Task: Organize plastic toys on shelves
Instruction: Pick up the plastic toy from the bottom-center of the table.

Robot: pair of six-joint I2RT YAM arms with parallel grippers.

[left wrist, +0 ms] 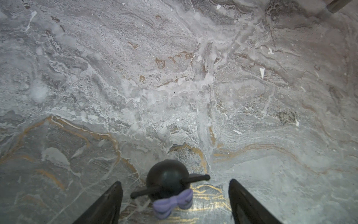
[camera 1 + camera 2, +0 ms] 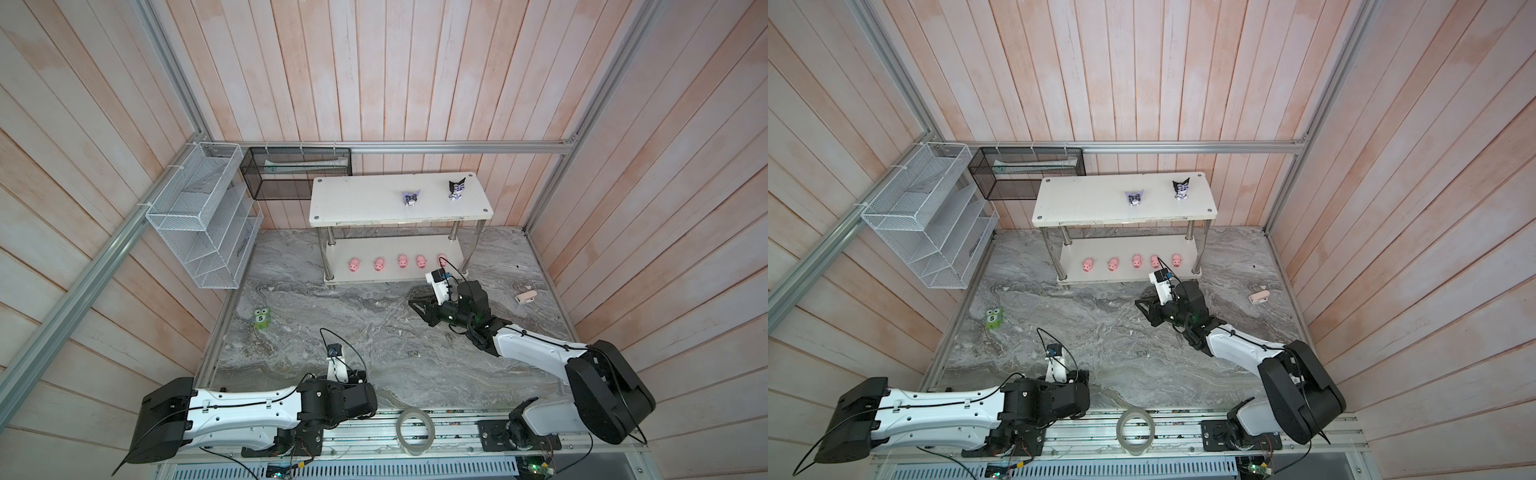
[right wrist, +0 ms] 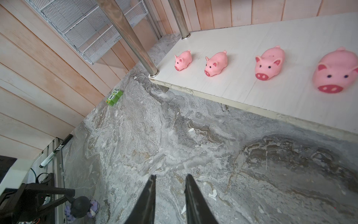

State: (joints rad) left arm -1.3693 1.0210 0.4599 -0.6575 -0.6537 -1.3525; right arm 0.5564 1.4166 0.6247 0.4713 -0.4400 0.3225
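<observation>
A pointed-eared figurine point(image 1: 166, 177) stands on the marble table point(image 1: 174, 77), right between my left gripper's point(image 1: 174, 181) fingers point(image 1: 110, 199) and touching neither. Jaws wide, nothing gripped! That's the table's near side, left of centre. My right gripper point(image 3: 170, 177) hovers over marble just near of the shelves point(image 2: 1084, 203), fingers narrow, holding nothing. Five pigs point(image 2: 1136, 261) line the lower board point(image 2: 1129, 275); two figurines point(image 2: 1134, 198) stand up top, toward the right end.
</observation>
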